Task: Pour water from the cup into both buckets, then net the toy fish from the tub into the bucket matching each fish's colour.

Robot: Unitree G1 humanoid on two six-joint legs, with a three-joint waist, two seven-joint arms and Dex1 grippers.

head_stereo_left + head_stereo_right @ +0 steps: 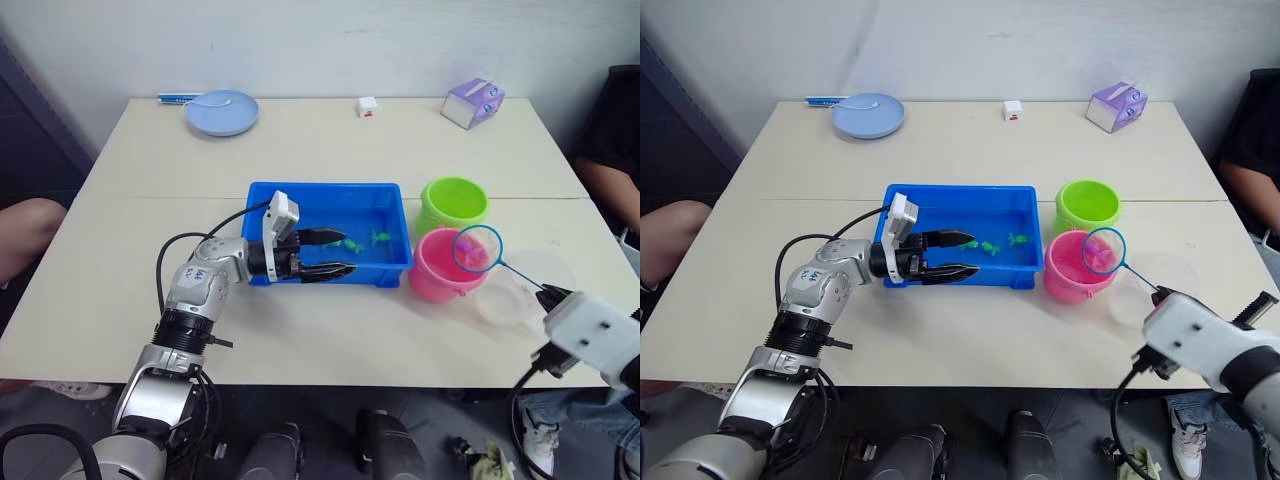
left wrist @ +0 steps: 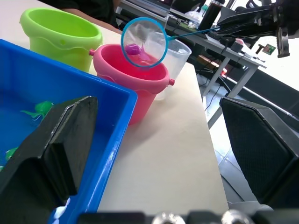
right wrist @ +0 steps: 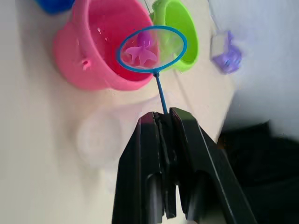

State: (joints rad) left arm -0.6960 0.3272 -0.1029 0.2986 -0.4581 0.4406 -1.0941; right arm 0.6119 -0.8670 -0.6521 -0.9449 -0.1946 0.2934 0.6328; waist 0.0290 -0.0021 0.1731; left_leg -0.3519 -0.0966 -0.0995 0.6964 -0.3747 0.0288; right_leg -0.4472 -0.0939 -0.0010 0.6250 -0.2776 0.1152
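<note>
The blue tub (image 1: 325,188) sits mid-table with water and small green toy fish (image 1: 381,238) in it. My left gripper (image 1: 350,251) is open, held level above the front part of the tub. To the tub's right stand the pink bucket (image 1: 436,278) and, behind it, the green bucket (image 1: 453,203). My right gripper (image 3: 163,116) is shut on the net's thin handle. The net's blue hoop (image 1: 477,249) hovers over the pink bucket with a magenta fish (image 3: 140,52) in the mesh. The clear cup (image 1: 520,290) rests just right of the pink bucket.
At the table's far side are a pale blue plate (image 1: 222,112), a small white cube (image 1: 367,106) and a purple tissue box (image 1: 473,102). A person's arm (image 1: 610,190) is at the right edge and a person's leg (image 1: 25,235) at the left.
</note>
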